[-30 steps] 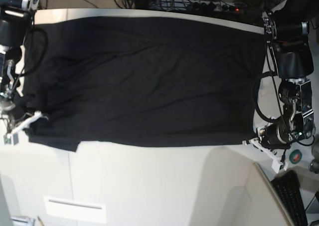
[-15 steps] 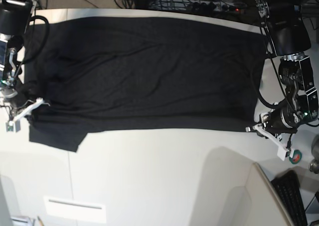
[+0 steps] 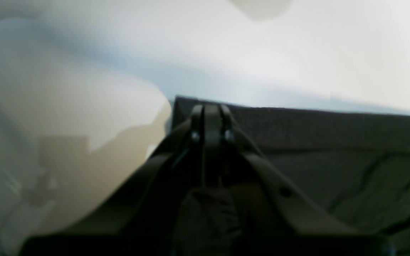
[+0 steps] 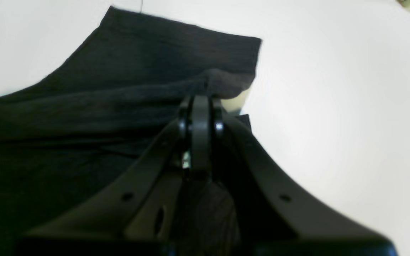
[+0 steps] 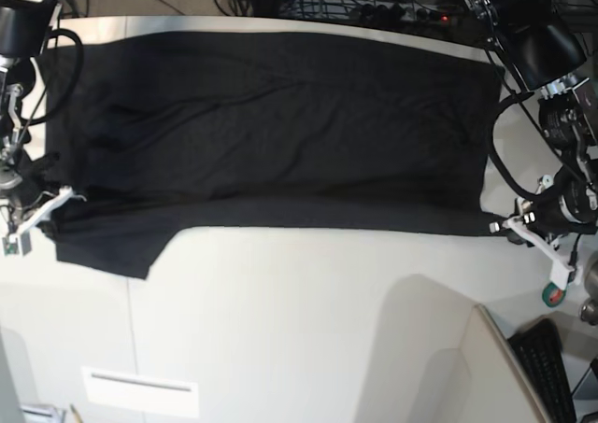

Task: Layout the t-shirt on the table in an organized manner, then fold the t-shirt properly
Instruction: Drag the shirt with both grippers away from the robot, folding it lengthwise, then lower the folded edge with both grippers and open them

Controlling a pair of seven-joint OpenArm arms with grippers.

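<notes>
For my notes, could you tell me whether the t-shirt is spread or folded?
Mostly spread: the t-shirt lies wide across the table, near edge doubled over.

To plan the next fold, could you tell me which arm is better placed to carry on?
Neither alone: the left tool and right tool each pinch a near corner of the large black cloth t-shirt, so both should likely fold together.

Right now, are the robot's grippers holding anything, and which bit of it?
Both hold the t-shirt by its near edge: the left gripper and the right gripper at opposite ends.
</notes>
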